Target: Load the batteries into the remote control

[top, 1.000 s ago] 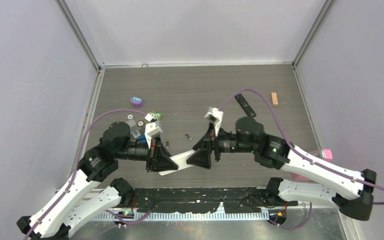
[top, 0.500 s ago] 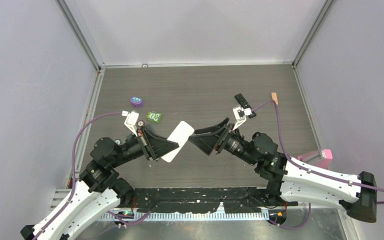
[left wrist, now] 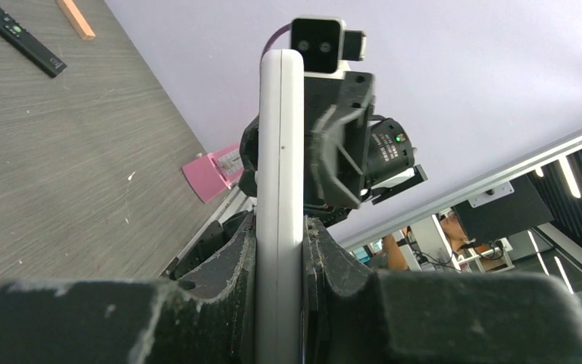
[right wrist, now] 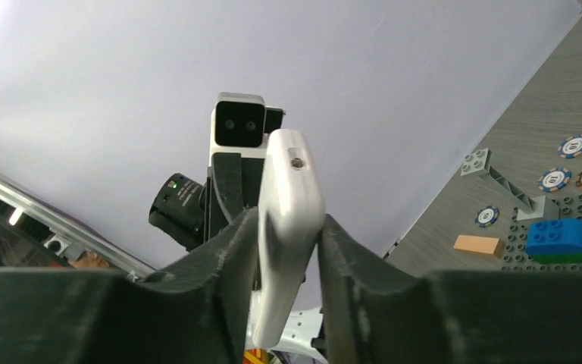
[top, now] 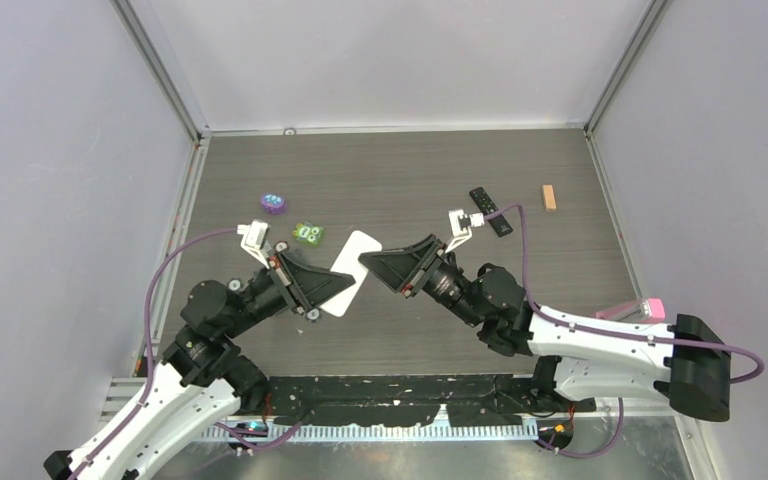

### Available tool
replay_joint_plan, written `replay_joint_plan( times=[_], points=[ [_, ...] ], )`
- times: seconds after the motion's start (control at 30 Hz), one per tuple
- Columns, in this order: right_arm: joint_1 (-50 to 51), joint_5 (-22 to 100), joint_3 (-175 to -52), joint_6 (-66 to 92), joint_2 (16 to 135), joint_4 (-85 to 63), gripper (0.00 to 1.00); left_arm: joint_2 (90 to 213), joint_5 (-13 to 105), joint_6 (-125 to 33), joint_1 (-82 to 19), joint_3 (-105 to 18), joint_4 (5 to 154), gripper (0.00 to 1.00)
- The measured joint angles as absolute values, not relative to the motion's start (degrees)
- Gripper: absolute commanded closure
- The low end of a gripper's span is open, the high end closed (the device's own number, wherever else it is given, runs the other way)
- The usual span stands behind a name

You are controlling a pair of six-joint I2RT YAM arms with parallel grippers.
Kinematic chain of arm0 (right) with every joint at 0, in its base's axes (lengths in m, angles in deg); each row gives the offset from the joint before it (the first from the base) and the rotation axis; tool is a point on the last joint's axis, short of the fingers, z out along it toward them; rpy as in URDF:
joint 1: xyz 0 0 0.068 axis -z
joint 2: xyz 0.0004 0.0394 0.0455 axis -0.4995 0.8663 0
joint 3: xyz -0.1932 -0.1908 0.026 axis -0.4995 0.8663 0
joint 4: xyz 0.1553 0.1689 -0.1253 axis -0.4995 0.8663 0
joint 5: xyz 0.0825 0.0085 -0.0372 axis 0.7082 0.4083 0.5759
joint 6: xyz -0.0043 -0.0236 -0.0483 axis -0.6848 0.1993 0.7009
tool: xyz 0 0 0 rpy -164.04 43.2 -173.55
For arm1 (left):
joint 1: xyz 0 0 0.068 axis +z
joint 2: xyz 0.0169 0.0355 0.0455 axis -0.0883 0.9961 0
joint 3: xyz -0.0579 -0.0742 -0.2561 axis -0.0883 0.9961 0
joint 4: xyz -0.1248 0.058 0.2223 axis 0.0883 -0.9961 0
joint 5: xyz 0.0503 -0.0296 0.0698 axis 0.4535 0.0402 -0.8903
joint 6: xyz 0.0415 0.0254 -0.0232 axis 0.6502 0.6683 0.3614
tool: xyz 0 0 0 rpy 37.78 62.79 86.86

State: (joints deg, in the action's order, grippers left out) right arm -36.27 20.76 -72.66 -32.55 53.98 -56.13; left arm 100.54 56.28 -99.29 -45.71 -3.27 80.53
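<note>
The white remote (top: 361, 249) hangs in the air over the middle of the table, off the surface, caught between the two arms. The left gripper (left wrist: 279, 236) is clamped on its nearer end, with both fingers pressed flat against the broad faces. The right gripper (right wrist: 289, 227) comes in from the right with the farther end between its fingers. Whether it is gripping yet, and how firmly, cannot be told. From above, the remote's long axis runs on a slant from near left to far right. It lies across the line between both grippers, which point roughly at each other, so each arm has the remote straight ahead. It is held roughly flat, with its broad faces up and down. The batteries cannot be made out in any view and may be hidden under the arms. A black remote (top: 490, 211) lies untouched on the table, far and right of the grippers. Judging by this, the next move depends on the right gripper having a firm hold and one arm then letting go so the other can turn the battery side upward.
</note>
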Motion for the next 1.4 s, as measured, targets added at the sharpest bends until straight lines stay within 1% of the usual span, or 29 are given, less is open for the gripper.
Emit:
replay_joint_plan(
  times=[0.07,0.1,0.13,0.17,0.2,0.23,0.3,0.33,0.4,0.43,0.53,0.6,0.7,0.77,0.83,0.97,1.1,1.13,1.17,1.2,1.23,1.27,1.3,1.33,1.37,1.4],
  points=[
    [-36.3,21.0,-72.7,-33.2,55.6,-58.1,0.85,100.5,56.3,-99.4,-45.7,-3.3,80.8,1.00],
    [-36.3,21.0,-72.6,-33.7,56.1,-58.9,0.88,100.5,56.1,-99.4,-45.7,-3.3,80.9,1.00],
    [-36.2,21.1,-72.7,-35.1,56.5,-60.1,0.93,100.5,56.1,-99.7,-45.7,-3.3,81.2,0.95],
    [-36.2,21.3,-72.7,-36.1,56.7,-60.8,0.94,100.4,56.1,-99.7,-45.7,-3.3,81.9,0.86],
    [-36.2,21.6,-72.7,-36.5,56.6,-61.1,0.94,100.2,56.2,-99.6,-45.7,-3.4,82.0,0.70],
    [-36.2,21.9,-72.8,-36.6,56.6,-61.0,0.94,100.1,56.2,-99.3,-45.7,-3.6,81.7,0.60],
    [-36.0,23.2,-73.6,-36.0,56.3,-59.4,0.95,99.9,56.1,-97.7,-45.7,-4.7,79.5,0.41],
    [-35.7,24.1,-74.1,-35.4,55.9,-57.8,0.94,100.0,56.2,-96.7,-45.7,-5.6,77.6,0.35],
    [-34.9,26.8,-75.4,-33.9,54.9,-53.6,0.95,100.1,56.6,-94.0,-45.7,-7.7,74.3,0.26],
    [-34.6,28.6,-76.9,-32.6,54.3,-49.8,0.95,100.3,57.1,-92.5,-45.7,-9.3,72.3,0.24],
    [-34.0,33.1,-81.1,-29.6,52.5,-40.1,0.95,102.2,60.3,-87.9,-45.7,-15.0,67.3,0.23],
    [-33.8,36.6,-83.6,-27.9,51.1,-34.9,0.95,104.3,63.8,-84.9,-45.7,-18.4,65.5,0.24],
    [-33.8,42.0,-86.6,-25.9,50.0,-29.4,0.95,107.7,69.1,-80.7,-45.7,-21.5,62.6,0.33],
    [-33.8,45.4,-88.0,-25.0,50.1,-26.6,0.95,110.0,71.5,-78.4,-45.7,-22.6,60.3,0.43],
    [-33.8,48.4,-89.1,-24.1,50.5,-24.3,0.95,111.8,73.8,-76.6,-45.7,-23.1,58.1,0.57],
    [-33.4,51.3,-89.2,-23.7,51.8,-21.4,0.95,112.5,78.0,-75.0,-45.7,-23.1,56.1,0.74],
    [-33.5,53.2,-89.6,-23.3,52.3,-21.1,0.93,112.1,81.9,-76.3,-45.6,-22.1,57.0,0.99],
    [-33.6,53.7,-89.9,-23.1,52.3,-20.7,0.92,112.1,82.9,-76.8,-45.5,-21.8,57.6,1.00],
    [-33.6,53.9,-90.2,-22.9,52.3,-20.3,0.89,112.1,83.6,-77.1,-45.4,-21.6,58.2,1.00],
    [-33.6,54.0,-90.4,-22.8,52.4,-20.0,0.80,112.1,84.2,-77.4,-45.2,-21.5,58.6,1.00],
    [-33.6,54.0,-90.8,-22.9,52.5,-19.6,0.73,112.1,84.4,-77.4,-45.1,-21.4,58.8,1.00],
    [-33.6,53.8,-91.0,-23.0,52.5,-19.3,0.59,112.1,84.6,-77.5,-45.0,-21.4,59.0,1.00],
    [-33.6,53.4,-91.0,-23.2,52.5,-19.0,0.51,112.1,84.7,-77.5,-45.0,-21.4,59.1,1.00],
    [-33.6,53.1,-91.0,-23.8,52.5,-18.9,0.37,112.1,84.6,-77.5,-45.0,-21.4,59.1,1.00],
    [-33.7,51.2,-91.1,-24.4,52.6,-19.1,0.33,112.2,84.7,-77.2,-45.1,-21.4,59.3,1.00],
    [-33.7,49.9,-91.0,-25.1,52.8,-19.1,0.27,112.4,84.7,-77.0,-45.3,-21.4,59.4,1.00]
  ],
)
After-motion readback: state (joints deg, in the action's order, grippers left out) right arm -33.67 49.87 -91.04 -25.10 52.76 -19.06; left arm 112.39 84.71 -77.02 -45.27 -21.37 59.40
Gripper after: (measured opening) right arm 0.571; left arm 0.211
